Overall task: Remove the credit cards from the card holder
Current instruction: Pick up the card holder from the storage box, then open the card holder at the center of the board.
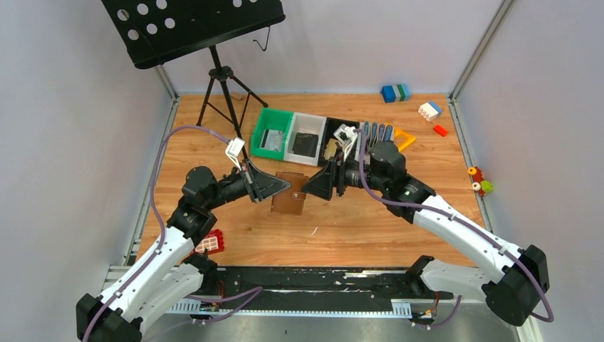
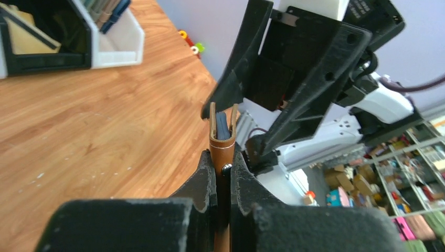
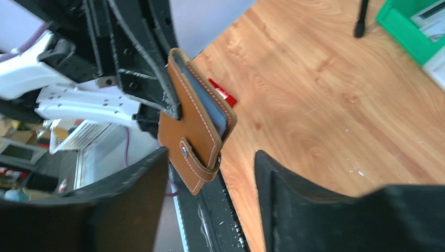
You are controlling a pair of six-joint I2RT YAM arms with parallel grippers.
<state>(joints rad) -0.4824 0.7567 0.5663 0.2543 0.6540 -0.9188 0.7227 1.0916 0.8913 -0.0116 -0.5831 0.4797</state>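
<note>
The card holder (image 1: 290,194) is a brown leather wallet with its tab strap snapped shut, held above the table's middle. My left gripper (image 1: 283,187) is shut on its edge; in the left wrist view the fingers (image 2: 207,176) pinch the holder (image 2: 223,146) by the snap. My right gripper (image 1: 309,187) is open and faces it from the right. In the right wrist view the holder (image 3: 191,131) hangs between the spread fingers (image 3: 294,189), touching neither. Grey-blue inner pockets (image 3: 210,107) show at the edge. The credit cards are hidden.
Green (image 1: 273,133), white (image 1: 308,139) and black bins stand behind the holder, with a row of blue-grey handles (image 1: 377,132) to their right. A music stand tripod (image 1: 224,85) is at the back left. A red brick (image 1: 211,242) lies by the left arm. Toy blocks (image 1: 429,110) lie at the back right.
</note>
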